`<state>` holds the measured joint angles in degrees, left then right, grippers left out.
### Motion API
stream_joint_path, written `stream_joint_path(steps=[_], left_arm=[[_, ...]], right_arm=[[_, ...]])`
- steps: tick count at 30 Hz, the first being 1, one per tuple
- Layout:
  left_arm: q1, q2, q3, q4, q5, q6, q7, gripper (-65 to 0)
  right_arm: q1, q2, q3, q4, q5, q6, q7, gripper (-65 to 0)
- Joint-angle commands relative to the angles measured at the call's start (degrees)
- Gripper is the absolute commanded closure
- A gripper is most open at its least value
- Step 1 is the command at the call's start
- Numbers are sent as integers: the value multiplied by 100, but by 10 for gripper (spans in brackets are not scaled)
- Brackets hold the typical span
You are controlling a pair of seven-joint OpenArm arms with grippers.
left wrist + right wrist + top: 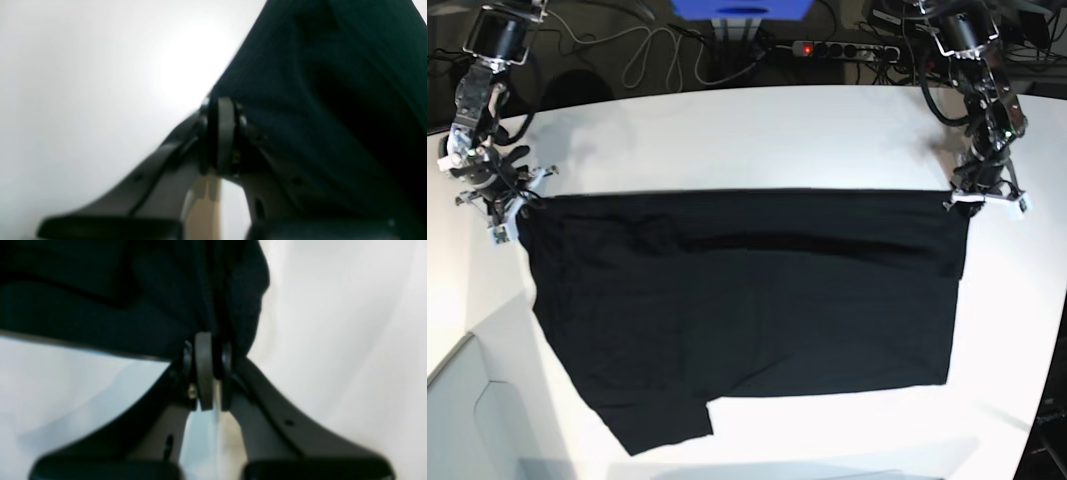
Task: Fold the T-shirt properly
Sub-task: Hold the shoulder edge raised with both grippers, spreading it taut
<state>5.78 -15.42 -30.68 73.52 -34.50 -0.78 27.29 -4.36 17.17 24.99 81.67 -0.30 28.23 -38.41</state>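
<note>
The T-shirt (747, 310) lies spread across the middle of the white surface (757, 130) in the base view, plain black side up, its upper edge drawn into a nearly straight line from left to right. The right end effector (509, 212), at the left of that view, is clenched on the upper left corner of the cloth; the right wrist view shows its pads pressed together with dark fabric bunched between and above them. The left end effector (972, 200), at the right of the base view, is likewise clamped on the upper right corner, and the left wrist view shows cloth rising from its closed tips. A long crease runs across the shirt just below the top edge, which suggests one fold along the length may already be in (hard to be sure from above), while a sleeve or flap juts out at the lower left and the lower hem is uneven. By my reckoning the task is at an early to middle stage: the grasp is made, the main folds remain. Bare surface lies above the shirt and to the lower right; the left and right rims sit close to both arms, and cables crowd the top of the frame.
</note>
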Motion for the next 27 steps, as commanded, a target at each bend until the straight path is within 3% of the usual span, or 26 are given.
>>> stream_joint_path(steps=[1, 10, 14, 16, 20, 27], left_arm=[[103, -62, -22, 29, 87, 73, 247, 0], [393, -71, -22, 723, 96, 91, 282, 0], [446, -80, -22, 978, 123, 100, 282, 0], [446, -80, -22, 1004, 114, 108, 282, 0], [446, -71, -22, 987, 123, 108, 282, 0], [446, -18, -22, 943, 123, 100, 282, 0]], right_arm=[[62, 160, 46, 251, -1, 100, 101, -2], [-87, 512, 28, 1042, -10, 100, 74, -2], [10, 705, 19, 1218, 8, 109, -277, -2], [133, 714, 11, 1244, -1, 118, -392, -2], [133, 723, 37, 1147, -28, 452, -418, -1], [106, 714, 11, 602, -28, 557, -400, -3]])
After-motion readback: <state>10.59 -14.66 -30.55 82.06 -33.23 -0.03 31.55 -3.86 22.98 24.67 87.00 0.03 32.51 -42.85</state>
